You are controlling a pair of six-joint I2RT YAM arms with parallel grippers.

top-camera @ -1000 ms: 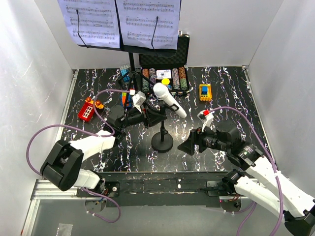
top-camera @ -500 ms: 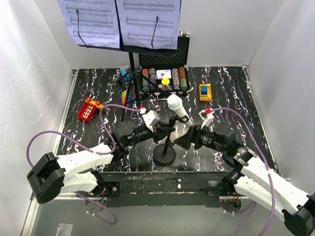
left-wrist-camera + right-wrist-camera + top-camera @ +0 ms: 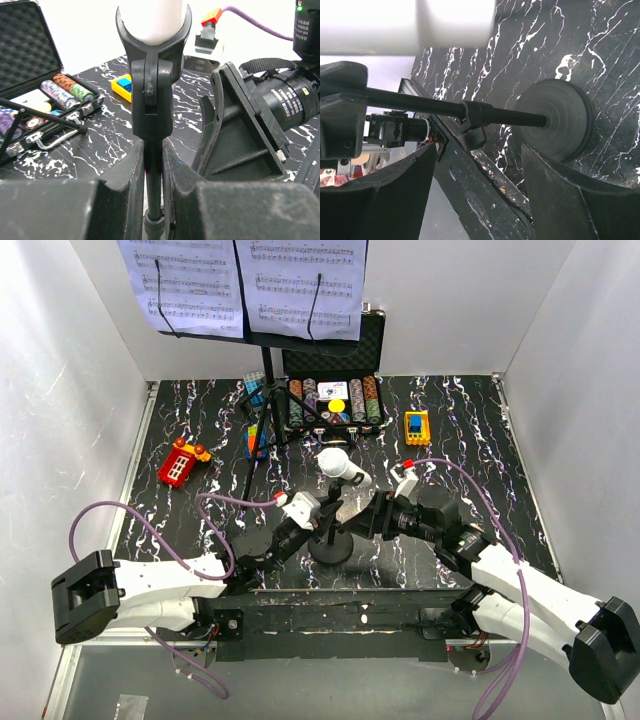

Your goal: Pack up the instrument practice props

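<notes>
Microphone [image 3: 152, 20] is cut off at frame top; left jaws clamp its stand pole [image 3: 153, 195]; right jaws gape wide beside it, seemingly without contact.

The microphone stand [image 3: 331, 547] stands on the table [image 3: 480, 440] near its front edge, between the left gripper [image 3: 321, 513] and the right gripper [image 3: 374, 518]. Behind it rises the music stand [image 3: 300, 340] with sheet-music pages [image 3: 240, 285] on its desk, the chip case [image 3: 335, 390] just to its right.

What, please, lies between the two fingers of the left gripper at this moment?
The thin black pole of the microphone stand, gripped just below its clip; the left wrist view shows it.
</notes>
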